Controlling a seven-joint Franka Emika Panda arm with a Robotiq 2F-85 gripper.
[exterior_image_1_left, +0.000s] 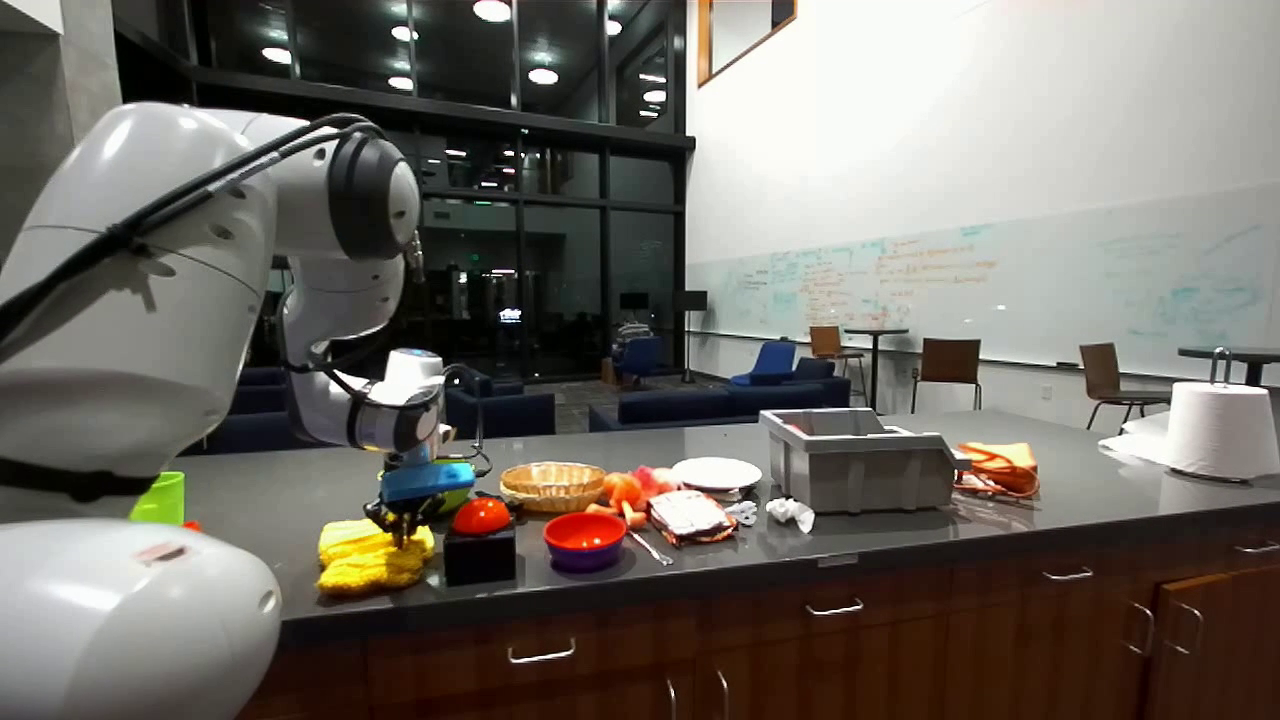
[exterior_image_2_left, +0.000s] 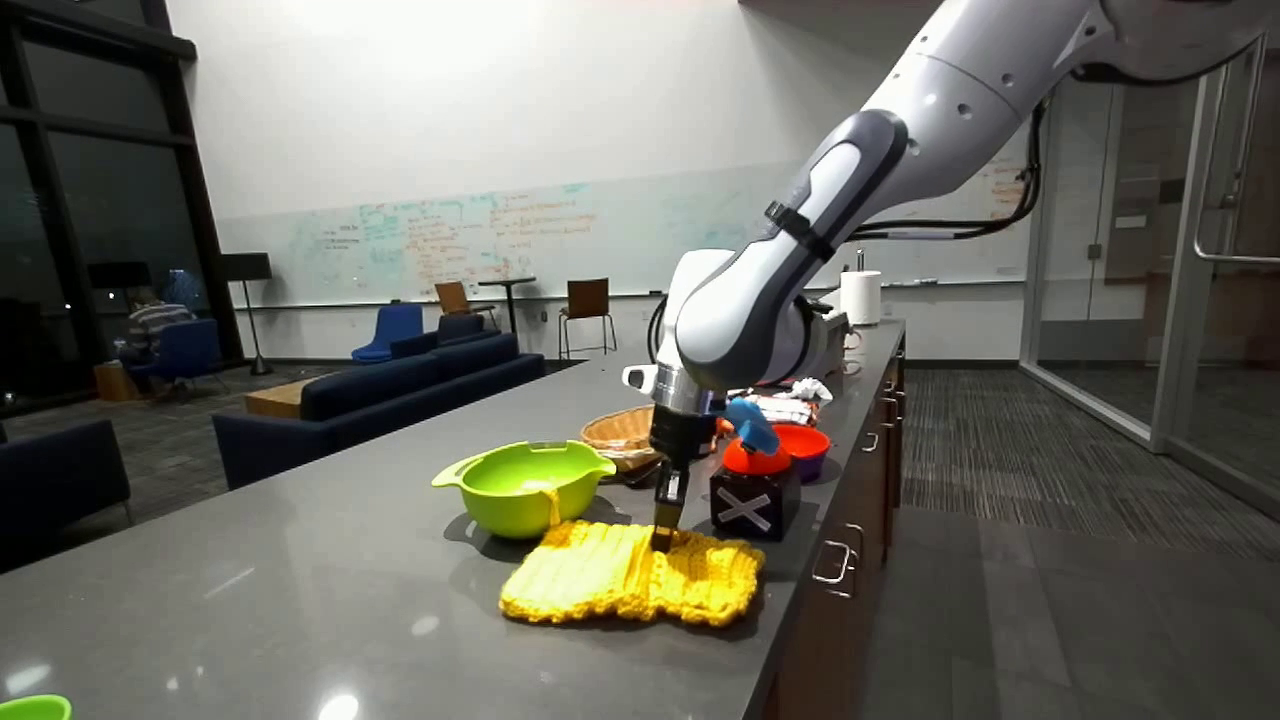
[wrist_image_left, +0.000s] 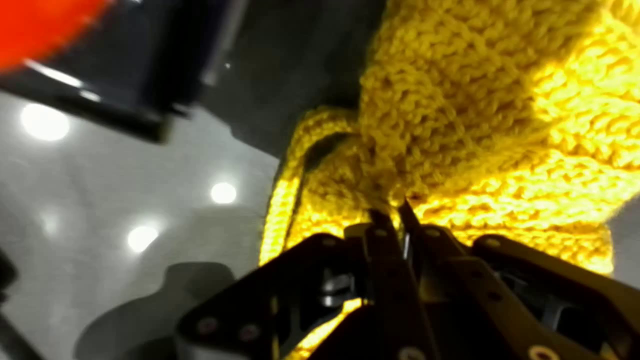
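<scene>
A yellow knitted cloth lies bunched on the grey counter near its front edge. My gripper points down into it, its fingertips nearly together with a small tuft of the yellow yarn between them. In both exterior views the gripper reaches the cloth, which still rests on the counter. A knitted loop shows along one edge of the cloth in the wrist view. Right beside the cloth stands a black box topped by a red dome. A lime green bowl sits behind the cloth.
Farther along the counter are a wicker basket, a red and purple bowl, a white plate, a folded cloth and a grey bin. A green cup stands at the near end. Drawers line the counter's front.
</scene>
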